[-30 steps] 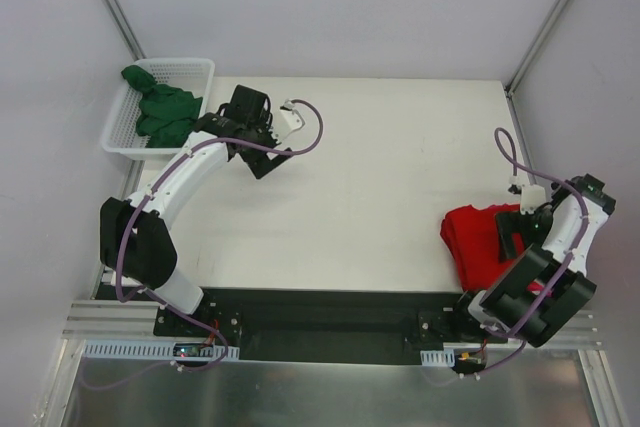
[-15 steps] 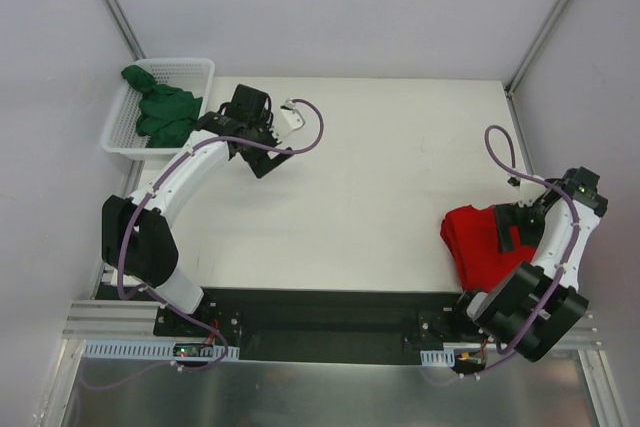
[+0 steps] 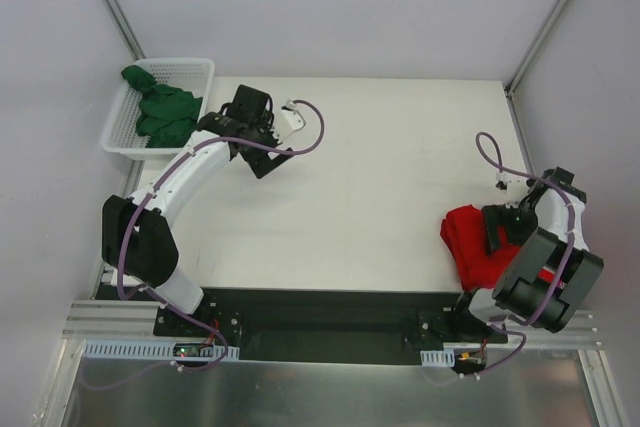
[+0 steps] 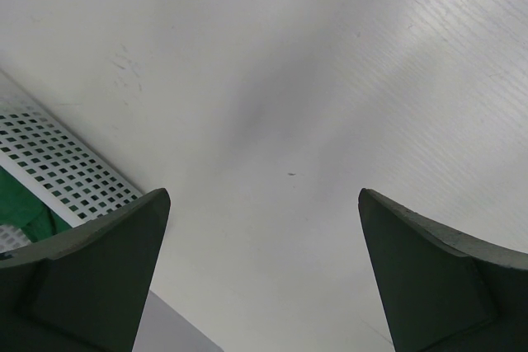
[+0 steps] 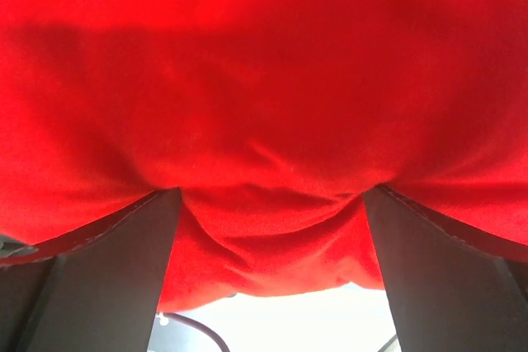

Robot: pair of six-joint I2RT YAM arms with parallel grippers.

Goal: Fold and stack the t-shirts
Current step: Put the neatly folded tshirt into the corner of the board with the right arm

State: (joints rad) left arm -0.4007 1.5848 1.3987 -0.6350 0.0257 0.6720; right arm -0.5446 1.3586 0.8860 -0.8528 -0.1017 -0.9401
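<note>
The red t-shirt [image 3: 468,242] lies in a compact heap at the near right of the table, close to the right edge. The dark green t-shirt [image 3: 163,114] is crumpled in the white mesh basket [image 3: 190,67] at the far left corner. My right gripper [image 3: 497,230] sits low over the red cloth with its jaws spread wide; a ridge of fabric bulges between the fingers [image 5: 99,269], but nothing is pinched. My left gripper [image 3: 264,158] hangs over bare table just right of the basket, jaws released and carrying nothing. My worry on the right is that a finger could snag that ridge and drag the heap open, or nudge it toward the near edge. On the left, a careless reach for the green shirt could catch the basket rim and shove or tip it. The table [image 3: 400,147] is smooth matt white, so I expect cloth to slide rather than stay put. Plain white walls [image 3: 330,7] close it in, and a black rail [image 3: 320,322] runs along the near edge.
</note>
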